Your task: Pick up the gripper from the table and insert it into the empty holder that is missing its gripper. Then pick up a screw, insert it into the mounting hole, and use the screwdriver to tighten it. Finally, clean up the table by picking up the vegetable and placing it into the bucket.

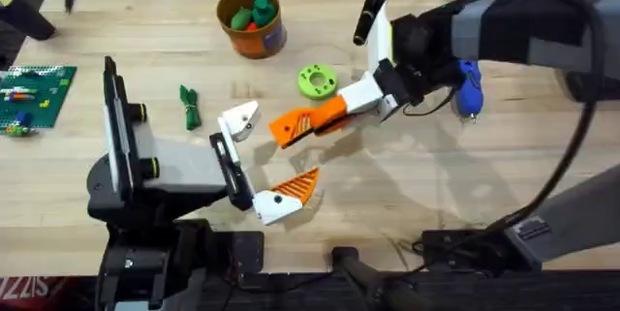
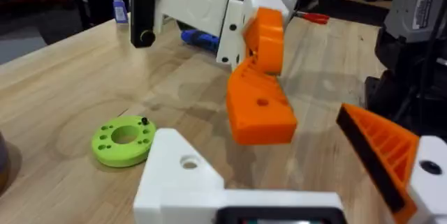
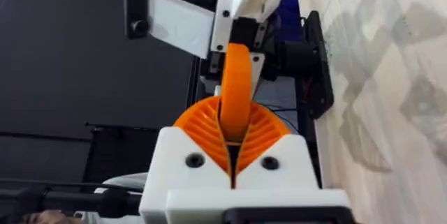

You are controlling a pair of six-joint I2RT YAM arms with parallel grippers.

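The gripper (image 1: 294,126), an orange wedge, hangs above the table, and my right gripper (image 1: 336,108) is shut on its far end. The wedge (image 2: 260,108) hangs between my left arm's two fingers. My left gripper (image 1: 269,154) is open. One of its fingers is the bare white holder (image 1: 239,120) with a mounting hole (image 2: 188,162); the other carries an orange ribbed pad (image 1: 295,187). In the right wrist view the orange pads (image 3: 202,128) clamp the wedge (image 3: 236,88). The dark-green vegetable (image 1: 189,106) lies on the table left of the holder. The orange bucket (image 1: 253,32) stands at the back.
A lime-green ring disc (image 1: 316,80) lies just behind the wedge. A blue-handled tool (image 1: 469,88) lies under the right arm, and a black pen-like tool (image 1: 369,11) lies at the back. A green brick plate (image 1: 35,94) sits at the far left.
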